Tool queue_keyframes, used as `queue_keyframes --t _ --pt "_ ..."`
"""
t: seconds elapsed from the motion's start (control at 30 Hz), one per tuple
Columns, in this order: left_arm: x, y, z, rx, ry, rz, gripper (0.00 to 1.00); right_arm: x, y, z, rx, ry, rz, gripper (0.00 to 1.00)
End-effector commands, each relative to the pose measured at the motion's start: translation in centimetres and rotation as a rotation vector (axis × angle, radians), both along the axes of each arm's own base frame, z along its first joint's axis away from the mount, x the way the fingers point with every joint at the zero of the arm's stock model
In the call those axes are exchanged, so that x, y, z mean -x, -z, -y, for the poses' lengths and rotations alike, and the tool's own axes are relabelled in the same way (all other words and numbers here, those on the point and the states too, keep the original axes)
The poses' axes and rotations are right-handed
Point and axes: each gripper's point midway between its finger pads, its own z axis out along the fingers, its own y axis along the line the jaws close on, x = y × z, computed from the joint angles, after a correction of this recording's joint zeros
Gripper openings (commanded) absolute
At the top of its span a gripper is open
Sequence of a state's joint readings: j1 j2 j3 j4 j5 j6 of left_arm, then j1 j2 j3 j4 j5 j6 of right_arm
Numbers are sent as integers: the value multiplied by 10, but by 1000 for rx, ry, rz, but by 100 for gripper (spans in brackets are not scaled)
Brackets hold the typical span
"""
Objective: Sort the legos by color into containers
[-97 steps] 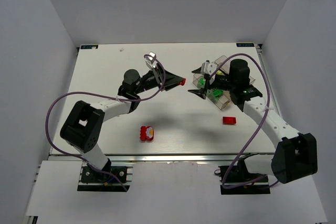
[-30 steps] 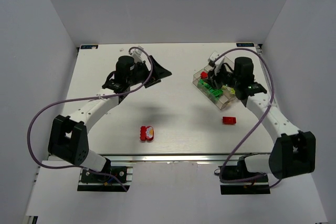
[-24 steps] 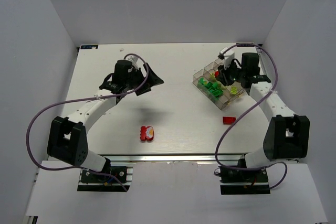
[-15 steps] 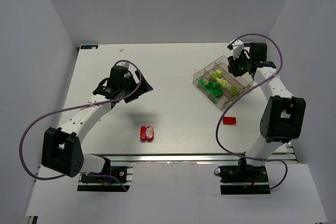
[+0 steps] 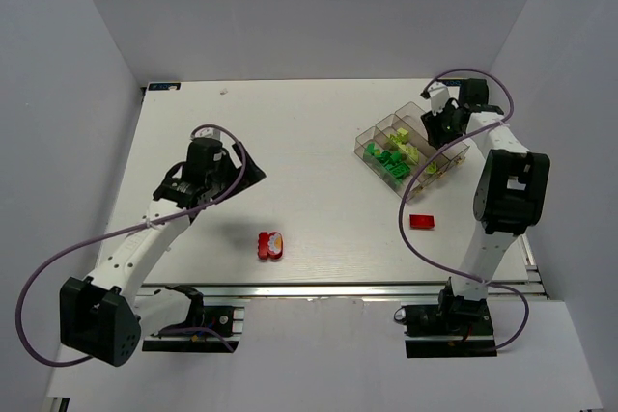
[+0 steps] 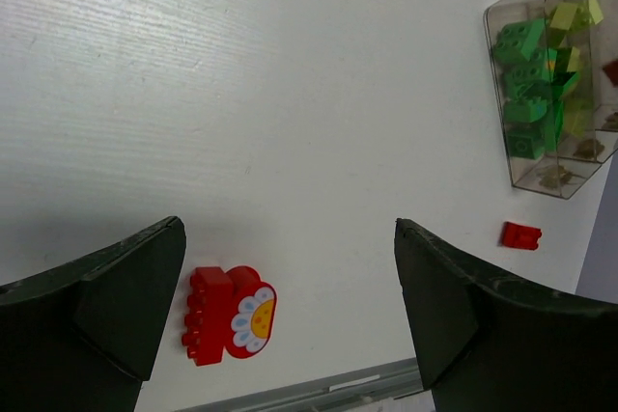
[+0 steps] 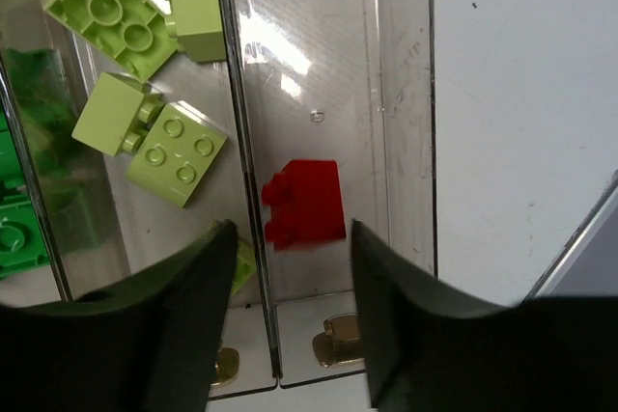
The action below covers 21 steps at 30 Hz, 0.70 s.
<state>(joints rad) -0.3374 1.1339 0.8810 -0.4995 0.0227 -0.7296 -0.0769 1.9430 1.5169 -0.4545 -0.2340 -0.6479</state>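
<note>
The clear tray (image 5: 412,194) sits at the back right, with dark green legos (image 5: 390,162) and pale yellow-green legos (image 5: 409,149) in separate compartments. My right gripper (image 5: 437,128) hovers over the tray's far right end, open. In the right wrist view a small red lego (image 7: 307,202) lies loose in the compartment right of the divider wall (image 7: 241,142), clear of both fingers of the right gripper (image 7: 291,230). Pale green legos (image 7: 176,152) fill the neighbouring compartment. My left gripper (image 5: 241,174) stands open above bare table, nothing between its fingers.
A red brick with a flower face (image 5: 270,244) lies near the front edge, seen as the flower brick (image 6: 228,315) by the left gripper (image 6: 288,229). A plain red brick (image 5: 421,221) lies on the table in front of the tray, also as the red brick (image 6: 520,235) near the tray (image 6: 541,178).
My right gripper swung to the tray's far right end and its jaws narrowed. My left arm drew back toward the near left, opening wider.
</note>
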Motion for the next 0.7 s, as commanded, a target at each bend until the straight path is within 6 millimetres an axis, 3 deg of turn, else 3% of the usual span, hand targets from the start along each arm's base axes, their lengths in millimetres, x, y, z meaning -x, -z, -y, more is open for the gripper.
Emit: queue_keyframes --t 0.0,0.13,0.27,0.3,0.33,0.4,0.43,0.47,0.5,0.6,0.67 --pt "13 -1 1 23 26 -4 98 -9 -13 4 23 -12 24 59" --pt "22 4 2 44 32 -25 98 -9 -18 6 22 -11 35 79" --pt "26 7 3 58 34 -29 98 -1 -37 4 -5 -46 57 84" --pt "27 8 4 58 37 -32 98 4 -43 -9 -63 -108 62 84" --pt "28 8 4 59 39 -34 98 11 -60 -10 -60 -175 104 84" --pt "31 13 4 58 47 -47 98 41 -67 -36 -147 -351 87 84" --pt "33 14 4 59 49 -49 98 53 -75 -42 -110 -485 126 84" --pt "34 16 4 61 52 -53 98 85 -69 -52 -160 -559 45 84" --pt "37 20 4 61 54 -61 98 101 -72 -63 -205 -634 42 82" --pt "42 26 2 54 57 -78 97 152 -66 -74 -232 -782 -2 74" --pt "43 27 1 51 57 -80 97 169 -64 -76 -226 -828 -9 72"
